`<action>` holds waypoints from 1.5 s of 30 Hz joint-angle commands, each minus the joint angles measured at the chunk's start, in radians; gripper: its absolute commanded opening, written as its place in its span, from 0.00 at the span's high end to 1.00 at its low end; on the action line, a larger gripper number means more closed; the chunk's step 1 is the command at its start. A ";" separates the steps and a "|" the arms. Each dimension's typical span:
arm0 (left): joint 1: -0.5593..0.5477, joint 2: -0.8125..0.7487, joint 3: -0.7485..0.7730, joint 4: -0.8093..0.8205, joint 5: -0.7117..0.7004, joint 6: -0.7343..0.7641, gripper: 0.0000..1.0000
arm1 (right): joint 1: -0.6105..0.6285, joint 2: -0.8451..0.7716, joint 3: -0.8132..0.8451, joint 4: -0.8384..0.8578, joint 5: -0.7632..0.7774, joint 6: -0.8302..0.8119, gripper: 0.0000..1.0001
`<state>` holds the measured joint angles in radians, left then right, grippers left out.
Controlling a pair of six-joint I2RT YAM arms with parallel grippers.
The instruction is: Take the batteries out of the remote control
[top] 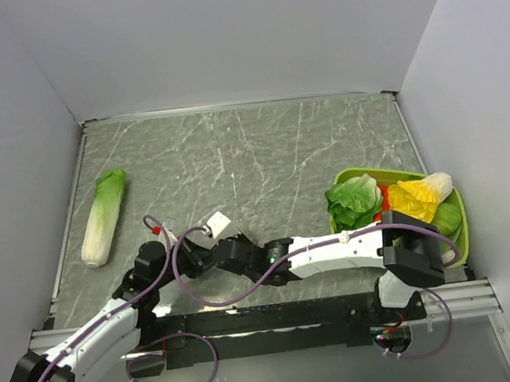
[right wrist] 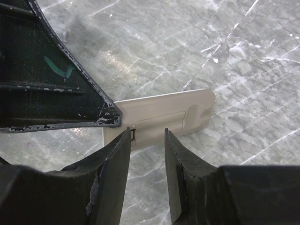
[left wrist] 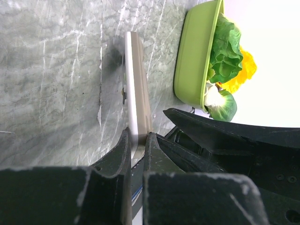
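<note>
The left fingers are clenched on one short end of the remote control. One finger presses its white button face and the other its grey-tan back. The bar runs straight out from the fingertips over the marbled table. Whether its far end touches the table cannot be told.

The right fingers are parted and grasp nothing. Their tips sit at the long edge of the remote, close to the end the left fingers hold. The grey-tan back faces them, and the oblong cover outline lies just beyond the gap between them. One dark left finger crosses in front of the remote on the near-left side of the right fingers.

Beyond the left fingers and off to their right stands a green bowl holding lettuce and a yellow piece. A long pale-green cabbage lies well apart from both pairs of fingers, out to their left.
</note>
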<state>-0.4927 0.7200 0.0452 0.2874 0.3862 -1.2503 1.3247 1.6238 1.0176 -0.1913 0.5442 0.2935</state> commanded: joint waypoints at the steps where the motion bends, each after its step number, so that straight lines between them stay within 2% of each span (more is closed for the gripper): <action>1: -0.006 0.018 0.004 0.006 0.022 0.000 0.99 | -0.001 0.024 0.045 -0.050 0.085 -0.017 0.58; 13: -0.006 0.036 0.010 0.012 0.023 0.003 0.99 | 0.007 0.027 0.068 -0.069 0.106 -0.030 0.58; 19: -0.006 0.047 0.022 0.003 0.040 0.031 0.99 | -0.012 -0.064 -0.011 0.047 -0.076 -0.040 0.56; 27: -0.006 0.111 0.113 -0.050 0.143 0.118 0.99 | -0.082 -0.157 -0.097 0.092 -0.242 -0.044 0.50; 45: -0.006 0.141 0.127 -0.057 0.149 0.121 0.99 | -0.114 -0.196 -0.174 0.154 -0.339 -0.007 0.51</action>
<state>-0.4927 0.8509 0.1463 0.2276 0.5243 -1.1374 1.2144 1.4715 0.8570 -0.0887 0.2264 0.2661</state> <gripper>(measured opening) 0.079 0.495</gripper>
